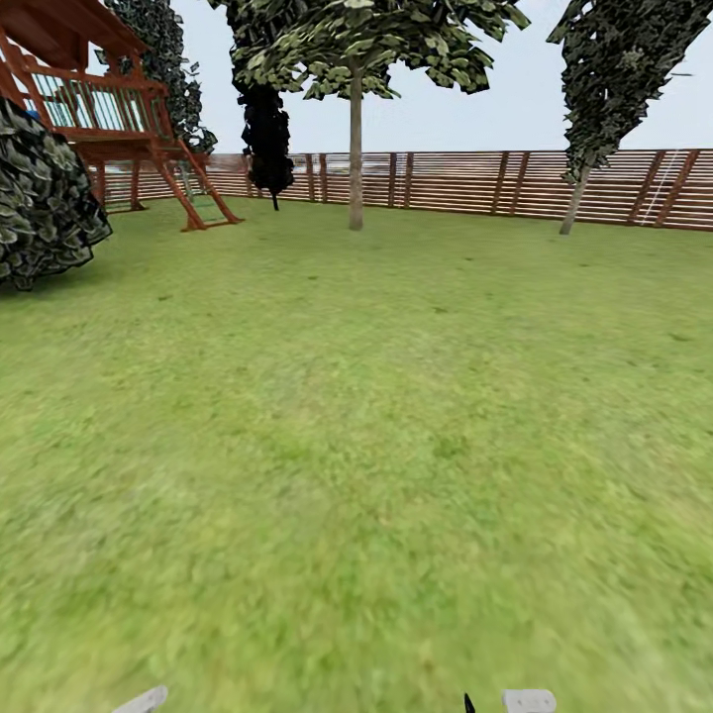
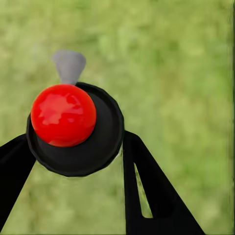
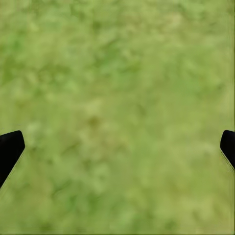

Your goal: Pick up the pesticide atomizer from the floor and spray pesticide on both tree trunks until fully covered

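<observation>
In the left wrist view I look end-on at the pesticide atomizer (image 2: 105, 132): a round black body with a glossy red dome and a light grey spout. My left gripper (image 2: 76, 147) is shut on it, one black finger (image 2: 147, 186) pressed against each side, above blurred grass. My right gripper (image 3: 117, 147) is open over bare lawn, its two black fingertips (image 3: 10, 147) far apart at the picture's edges with nothing between them. The trees with thick trunks are out of view.
The garden lawn (image 1: 376, 416) stretches ahead to a brown slatted fence (image 1: 495, 183). A slim pale-trunked tree (image 1: 355, 149) and a thin leaning one (image 1: 574, 203) stand near it. A wooden play tower (image 1: 129, 109) and a dark bush (image 1: 40, 198) are at the left.
</observation>
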{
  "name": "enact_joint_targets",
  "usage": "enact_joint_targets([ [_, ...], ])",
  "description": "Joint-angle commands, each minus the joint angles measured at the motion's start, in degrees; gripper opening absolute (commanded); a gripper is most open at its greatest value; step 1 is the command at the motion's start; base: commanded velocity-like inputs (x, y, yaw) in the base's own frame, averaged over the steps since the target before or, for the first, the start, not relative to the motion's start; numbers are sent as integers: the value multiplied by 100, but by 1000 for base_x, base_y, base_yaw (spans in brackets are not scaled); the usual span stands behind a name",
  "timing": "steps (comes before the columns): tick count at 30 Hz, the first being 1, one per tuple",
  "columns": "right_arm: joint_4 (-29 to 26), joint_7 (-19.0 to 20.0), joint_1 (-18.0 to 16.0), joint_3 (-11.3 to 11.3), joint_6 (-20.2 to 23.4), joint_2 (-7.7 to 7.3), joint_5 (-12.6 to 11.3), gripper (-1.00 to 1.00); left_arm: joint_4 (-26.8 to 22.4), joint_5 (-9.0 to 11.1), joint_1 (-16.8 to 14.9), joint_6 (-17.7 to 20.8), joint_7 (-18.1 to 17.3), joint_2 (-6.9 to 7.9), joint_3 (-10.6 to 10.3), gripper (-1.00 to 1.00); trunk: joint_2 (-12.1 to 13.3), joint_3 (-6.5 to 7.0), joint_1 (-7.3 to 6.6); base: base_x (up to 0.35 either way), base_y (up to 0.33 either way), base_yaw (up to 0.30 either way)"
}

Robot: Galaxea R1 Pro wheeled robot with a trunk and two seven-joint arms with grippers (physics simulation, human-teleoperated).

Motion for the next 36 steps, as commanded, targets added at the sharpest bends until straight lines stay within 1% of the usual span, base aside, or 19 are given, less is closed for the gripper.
enact_joint_targets([
  [1, 0, 0, 0, 0, 0, 2, 0, 100, 0, -2, 0, 0, 4, 0, -1, -100, 0, 0, 0, 341, 0, 0],
  [36, 0, 0, 0, 0, -1, 2, 0, 100, 0, -2, 0, 0, 4, 0, -1, -100, 0, 0, 0, 341, 0, 0],
])
